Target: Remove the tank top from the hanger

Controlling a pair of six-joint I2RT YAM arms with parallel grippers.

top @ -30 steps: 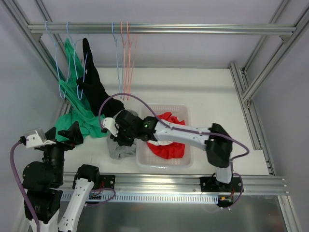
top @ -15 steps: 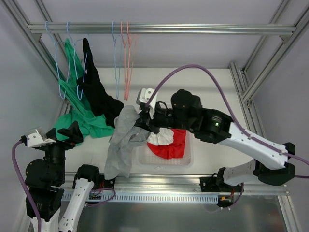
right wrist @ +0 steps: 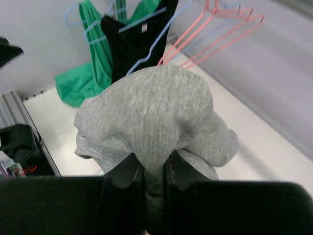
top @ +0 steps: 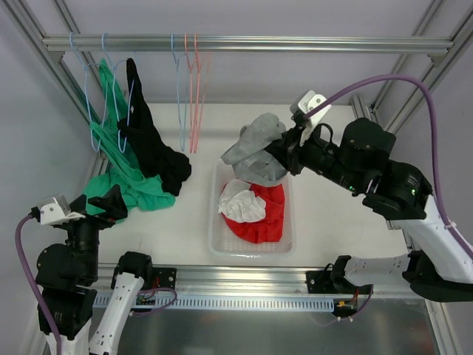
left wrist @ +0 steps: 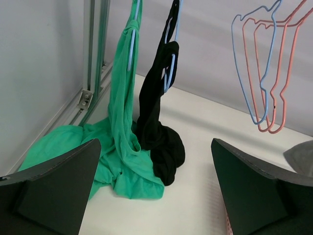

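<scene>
Right gripper (right wrist: pixel 152 171) clamped on grey top (top: pixel 255 144) — swung rightward, now above basket (top: pixel 214 244) — left gripper (left wrist: pixel 155 161) wide

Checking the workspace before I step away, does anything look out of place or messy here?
The green tank top and black tank top sag from their hangers, lower ends heaped on the table at far left. Otherwise only the grey garment bunched in the right gripper above the basket.
</scene>
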